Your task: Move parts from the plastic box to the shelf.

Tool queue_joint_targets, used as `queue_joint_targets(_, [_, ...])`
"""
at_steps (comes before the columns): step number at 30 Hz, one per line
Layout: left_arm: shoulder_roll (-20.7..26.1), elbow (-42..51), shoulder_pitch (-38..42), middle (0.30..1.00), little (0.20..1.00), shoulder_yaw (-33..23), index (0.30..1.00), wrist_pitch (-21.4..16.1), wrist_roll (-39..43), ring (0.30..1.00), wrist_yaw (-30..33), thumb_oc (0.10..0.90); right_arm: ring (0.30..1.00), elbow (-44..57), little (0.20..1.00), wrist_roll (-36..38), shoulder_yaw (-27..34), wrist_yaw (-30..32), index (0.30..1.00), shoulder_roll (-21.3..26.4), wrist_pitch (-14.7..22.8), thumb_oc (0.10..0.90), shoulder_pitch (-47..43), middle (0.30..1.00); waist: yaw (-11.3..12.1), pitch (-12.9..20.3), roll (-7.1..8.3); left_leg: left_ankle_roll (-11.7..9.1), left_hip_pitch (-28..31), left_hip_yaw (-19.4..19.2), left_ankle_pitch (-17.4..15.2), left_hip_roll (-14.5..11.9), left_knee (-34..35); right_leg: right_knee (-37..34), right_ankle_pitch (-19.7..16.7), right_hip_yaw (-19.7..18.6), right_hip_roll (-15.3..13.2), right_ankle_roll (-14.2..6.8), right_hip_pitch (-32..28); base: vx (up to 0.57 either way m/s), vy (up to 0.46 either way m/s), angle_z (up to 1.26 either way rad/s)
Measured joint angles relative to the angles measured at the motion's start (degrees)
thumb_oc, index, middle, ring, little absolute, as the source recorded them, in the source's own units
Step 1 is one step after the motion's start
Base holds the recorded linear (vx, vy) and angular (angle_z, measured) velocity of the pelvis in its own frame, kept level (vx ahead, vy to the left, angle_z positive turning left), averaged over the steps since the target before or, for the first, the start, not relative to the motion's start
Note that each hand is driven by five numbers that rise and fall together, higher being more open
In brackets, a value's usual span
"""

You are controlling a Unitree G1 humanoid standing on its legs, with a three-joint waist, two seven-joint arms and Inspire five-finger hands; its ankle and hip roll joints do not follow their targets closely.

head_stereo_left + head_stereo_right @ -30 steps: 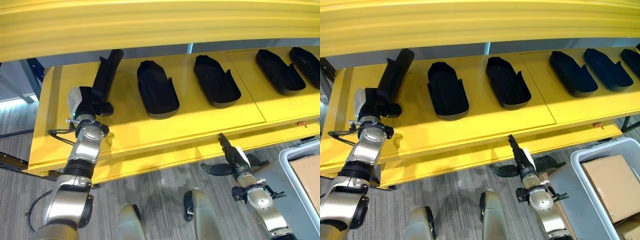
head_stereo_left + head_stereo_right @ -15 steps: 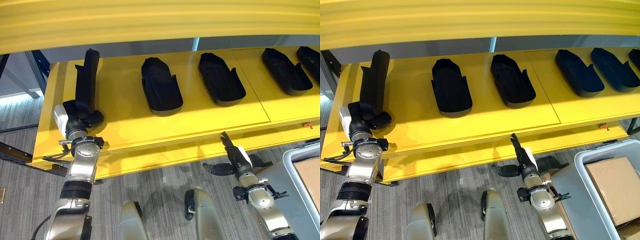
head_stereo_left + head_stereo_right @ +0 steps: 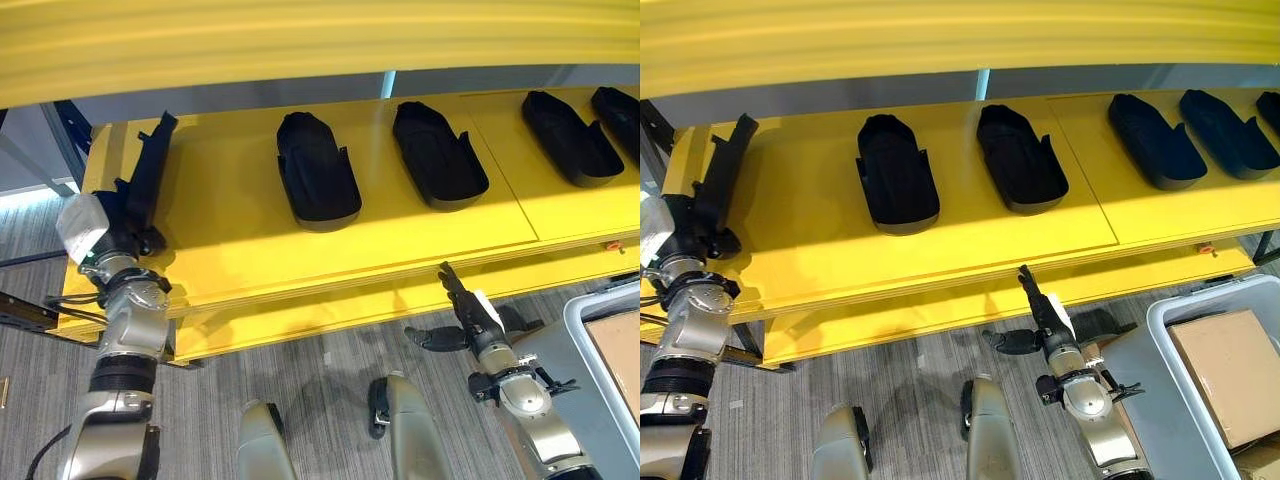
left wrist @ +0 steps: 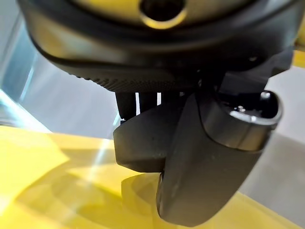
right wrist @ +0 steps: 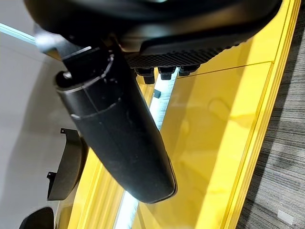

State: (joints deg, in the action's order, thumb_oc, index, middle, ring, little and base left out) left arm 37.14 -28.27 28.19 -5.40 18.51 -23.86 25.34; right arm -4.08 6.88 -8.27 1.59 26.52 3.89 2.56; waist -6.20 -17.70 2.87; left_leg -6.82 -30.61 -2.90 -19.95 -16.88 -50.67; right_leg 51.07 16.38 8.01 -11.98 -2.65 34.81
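The part (image 3: 146, 183), a long black moulded piece, is clamped in the left hand (image 3: 112, 222), whose fingers curl round its near end at the far left of the shelf (image 3: 240, 250). It lies tilted, its far tip pointing toward the back. To set it down well, I'd say the hand should lower it flat and square it with its neighbours before letting go, keeping it off the left edge. The right hand (image 3: 470, 312) hangs low in front of the shelf, fingers straight and holding nothing. 5 more black parts (image 3: 317, 180) sit in a row along the yellow board to the right. The plastic box (image 3: 1160, 330), grey, stands on the striped grey carpet (image 3: 340, 370) at near right with a cardboard piece (image 3: 1225, 370) inside.
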Motion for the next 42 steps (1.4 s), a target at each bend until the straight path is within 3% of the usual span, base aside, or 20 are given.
queue_joint_targets(8, [5.07, -5.52, -0.57, 0.300, 0.300, -2.96, 0.300, 1.47, -3.33, 0.300, -0.45, 0.400, 1.000, 0.46, 1.000, 0.05, 0.11, -0.67, 1.000, 1.48, 0.08, 0.900, 0.33, 1.000, 0.35, -0.18, -0.15, -0.28, -0.32, 0.16, 0.19, 0.04, -0.01, 0.27, 0.02, 0.07, -0.06, 0.10, 0.22, 0.00, 0.000, 0.00])
queue_joint_targets(13, [6.73, -6.61, -0.74, 0.300, 0.300, -1.40, 0.300, 1.45, -9.24, 0.300, -2.32, 0.400, 1.000, 0.51, 1.000, 0.05, 0.17, -0.81, 1.000, 1.52, 0.13, 0.900, 0.36, 1.000, 0.27, -0.17, -0.15, -0.30, -0.31, 0.20, 0.21, 0.06, -0.04, 0.35, 0.04, 0.08, -0.07, 0.12, 0.24, 0.00, 0.000, 0.00])
queue_joint_targets(27, [9.37, -8.00, 7.29, 0.300, 0.300, 10.45, 0.300, 2.12, -22.11, 0.300, -9.72, 0.400, 1.000, 0.79, 1.000, 0.07, 0.60, -1.31, 1.000, 1.76, 0.10, 0.900, 1.05, 1.000, 0.47, -0.17, -0.14, -0.55, -0.95, 0.40, 0.41, 0.15, -0.30, 0.75, 0.08, 0.07, -0.10, 0.10, 0.79, 0.00, 0.000, 0.00])
queue_joint_targets(33, [9.28, -11.27, 11.01, 0.300, 0.300, 21.83, 0.300, -2.93, -26.89, 0.300, -14.37, 0.400, 1.000, 0.80, 1.000, 0.07, -0.41, -2.96, 1.000, 1.76, 0.08, 0.900, 0.78, 1.000, -0.27, -0.18, -0.12, -0.50, -1.46, 0.40, 0.31, 0.07, -0.86, 1.20, 0.12, 0.01, -0.08, 0.24, 1.36, 0.00, 0.000, -0.01])
queue_joint_targets(42, [8.91, -20.20, 17.58, 0.300, 0.300, 27.97, 0.300, -3.84, -26.92, 0.300, -14.27, 0.400, 1.000, 0.84, 1.000, 0.09, -2.13, -2.96, 1.000, 2.56, 0.05, 0.900, 0.09, 1.000, -0.62, -0.18, -0.11, -0.78, -1.44, 0.58, 0.46, 0.08, -0.93, 2.03, 0.57, -0.10, 0.00, 0.31, 1.69, 0.00, 0.000, 0.00])
